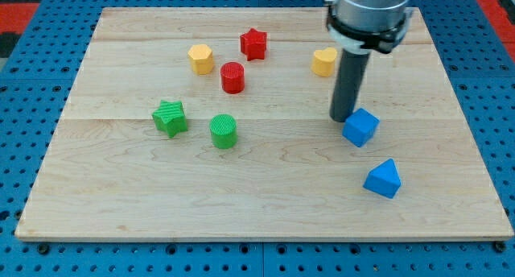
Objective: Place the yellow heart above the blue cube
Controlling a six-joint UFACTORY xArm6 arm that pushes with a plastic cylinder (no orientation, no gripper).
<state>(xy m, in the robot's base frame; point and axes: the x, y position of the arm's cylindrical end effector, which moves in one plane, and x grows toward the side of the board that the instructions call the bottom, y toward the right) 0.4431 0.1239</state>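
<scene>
The yellow heart (324, 61) lies on the wooden board at the view's upper right. The blue cube (360, 126) sits lower and a little to the right of it. My tip (342, 118) rests on the board just left of the blue cube, touching or nearly touching its upper left side. The heart is above and slightly left of the tip, with a gap between them. The rod's upper housing hides the board's top edge behind it.
A blue triangular block (382, 179) lies below the cube. A yellow hexagon (200, 59), red star (253, 43) and red cylinder (232, 77) sit at upper centre. A green star (170, 117) and green cylinder (224, 131) sit at centre left.
</scene>
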